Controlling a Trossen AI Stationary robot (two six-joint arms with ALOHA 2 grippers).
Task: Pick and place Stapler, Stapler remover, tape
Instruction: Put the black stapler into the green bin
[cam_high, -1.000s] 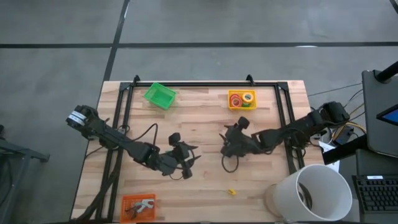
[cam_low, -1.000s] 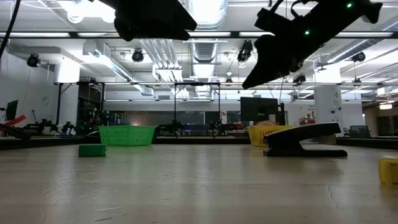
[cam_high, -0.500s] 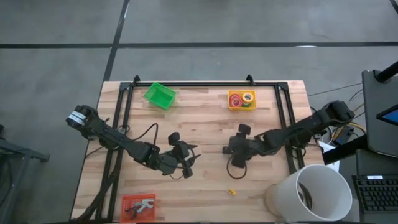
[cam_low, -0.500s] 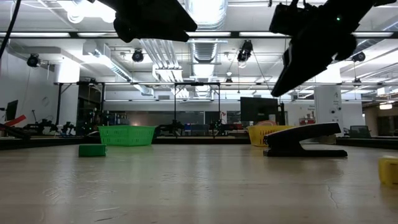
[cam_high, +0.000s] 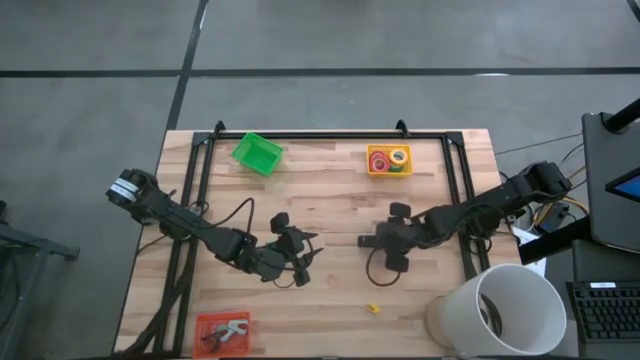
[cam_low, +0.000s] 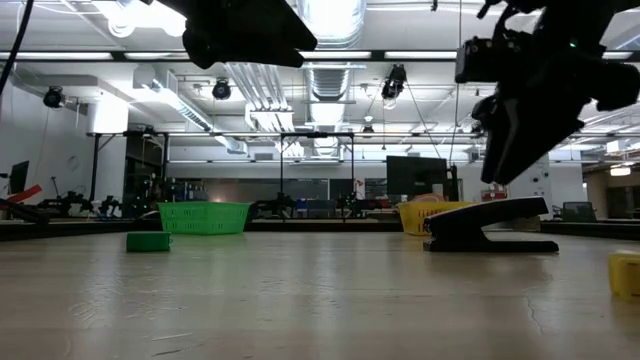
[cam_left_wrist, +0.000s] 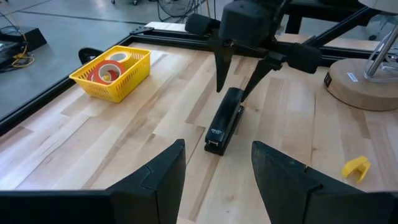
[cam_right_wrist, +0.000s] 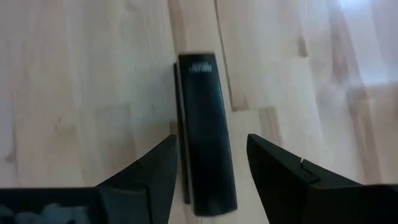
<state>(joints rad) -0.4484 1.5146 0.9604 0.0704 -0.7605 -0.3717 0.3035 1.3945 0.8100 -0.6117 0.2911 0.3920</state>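
Your right gripper (cam_left_wrist: 239, 78) hangs just above the stapler (cam_left_wrist: 224, 119), fingers part open and straddling one end of it without touching; nothing is held. The stapler lies flat on the bare wood near the middle of the table (cam_high: 330, 190), a little toward the right edge. Your left gripper (cam_high: 300, 262) waits near the table's middle, toward the front edge, its fingers also part open and empty, pointing at the stapler.

The yellow basket (cam_high: 388, 160) sits by the back edge, right of centre, with tape rolls (cam_left_wrist: 111, 66) inside it. The green basket (cam_high: 257, 153) sits by the back edge toward the left. An orange tray (cam_high: 221, 331) sits at the front left corner. A small yellow piece (cam_left_wrist: 356, 167) lies alone near the front edge, right of centre.
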